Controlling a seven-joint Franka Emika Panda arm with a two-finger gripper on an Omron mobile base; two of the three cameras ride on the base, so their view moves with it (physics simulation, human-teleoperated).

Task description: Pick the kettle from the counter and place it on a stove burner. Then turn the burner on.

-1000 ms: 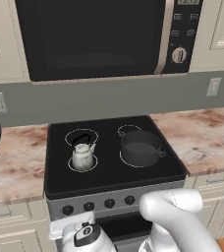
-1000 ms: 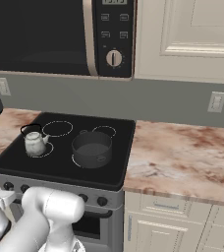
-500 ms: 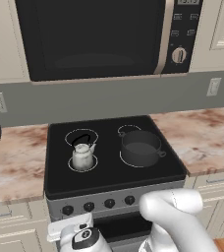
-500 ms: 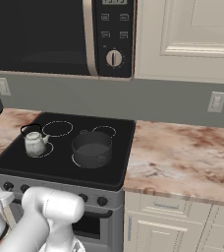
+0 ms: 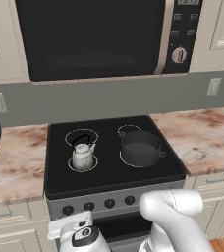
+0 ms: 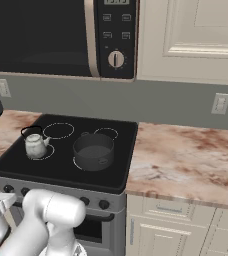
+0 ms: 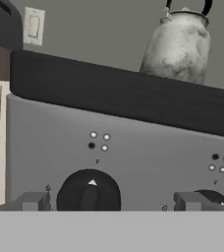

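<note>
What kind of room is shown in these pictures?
A home kitchen, rendered rather than real: a black glass cooktop holding a kettle and a pot, a microwave above it, and a marbled counter over cream cabinets.

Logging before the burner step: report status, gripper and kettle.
Gripper open, low at the stove front, facing a black knob. Kettle sits on the front-left burner. Pot on the right, not in the way.

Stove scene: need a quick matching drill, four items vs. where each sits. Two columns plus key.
Column 1:
1. kettle
2. pot
3. gripper
4. microwave

Column 2:
A. above the cooktop
B. front-left burner ring
C. right side of the cooktop
D. open, facing the stove's front knobs

Pairs: 1-B, 2-C, 3-D, 4-A
</note>
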